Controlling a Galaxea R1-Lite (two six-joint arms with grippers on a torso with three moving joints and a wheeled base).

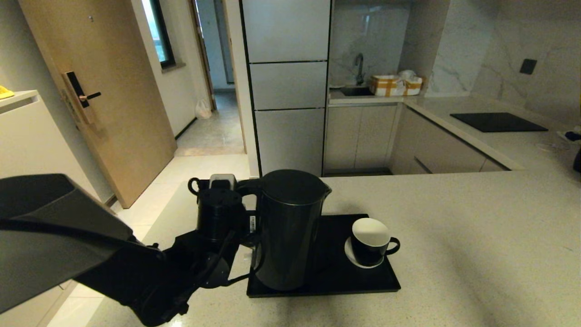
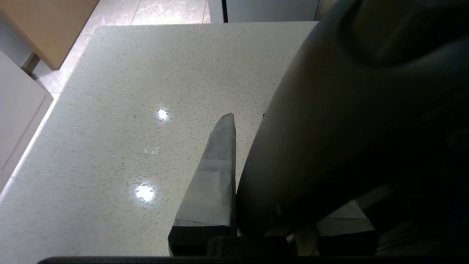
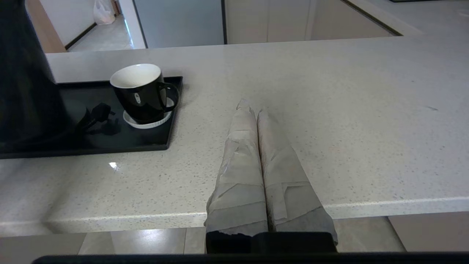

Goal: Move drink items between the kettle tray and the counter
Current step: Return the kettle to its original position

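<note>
The tall black kettle (image 1: 290,231) is held at the left end of the black tray (image 1: 336,284), which lies on the pale speckled counter (image 1: 476,236). My left gripper (image 1: 245,229) is at the kettle's loop handle. In the left wrist view the dark handle (image 2: 329,128) fills the space between the taped fingers (image 2: 216,165) of the left gripper (image 2: 278,176), which is shut on it. The black cup (image 1: 370,243) with a white inside sits at the tray's right end. My right gripper (image 3: 253,110) is shut and empty, high over the counter's near edge, right of the cup (image 3: 141,91).
A white saucer (image 3: 146,123) lies under the cup. A black plug and cord (image 3: 97,117) lie on the tray (image 3: 110,143) beside the kettle (image 3: 25,73). A black cooktop panel (image 1: 497,121) is set in the far right worktop. Bare counter (image 2: 128,110) spreads left of the kettle.
</note>
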